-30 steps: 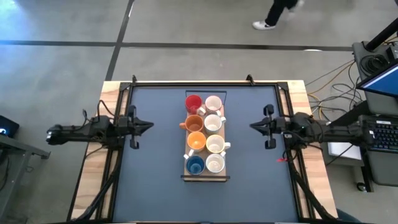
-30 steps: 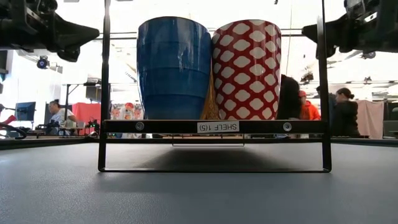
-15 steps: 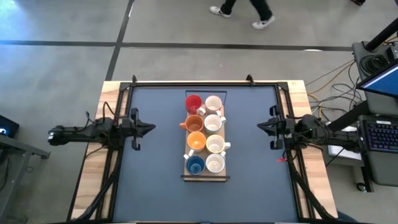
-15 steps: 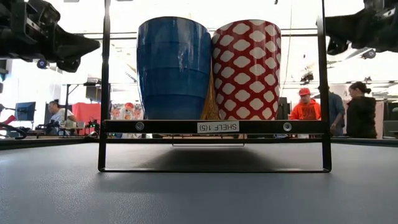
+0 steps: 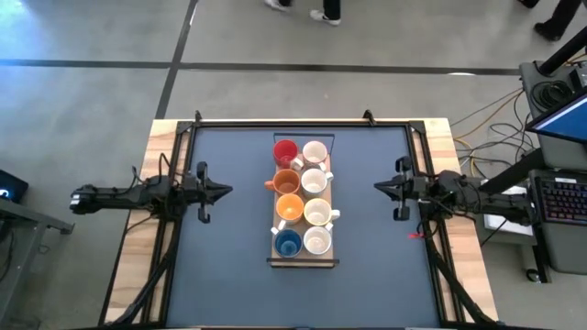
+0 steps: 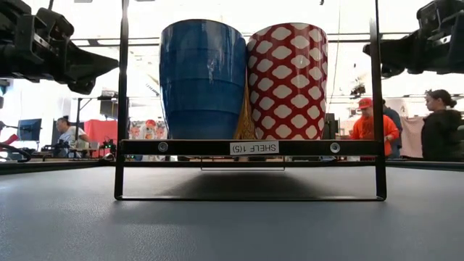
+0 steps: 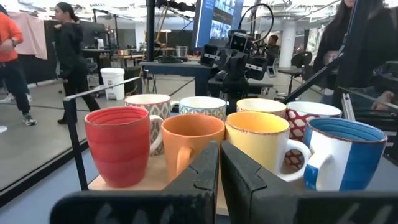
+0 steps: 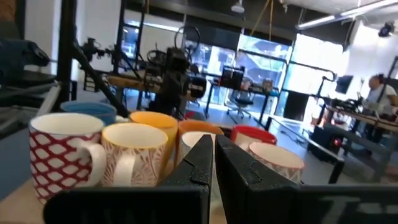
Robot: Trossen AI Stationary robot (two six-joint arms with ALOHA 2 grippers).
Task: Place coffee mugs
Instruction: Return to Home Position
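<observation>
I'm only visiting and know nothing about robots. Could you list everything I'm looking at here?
table: one, dark top with wooden edges, under everything.
shelf: one, black frame, low, in the table's middle.
red mug: one, far end of the row on the left arm's side.
orange mugs: two, one deeper and one yellower, middle of that row.
blue mug: one, near end of that row.
pale mugs: four, white inside, the row on the right arm's side; the nearest is red-and-white patterned outside.
people: several, in the room behind the table.
left gripper: one, dark, shut and empty, raised beside the shelf.
right gripper: one, dark, shut and empty, raised on the opposite side.
</observation>
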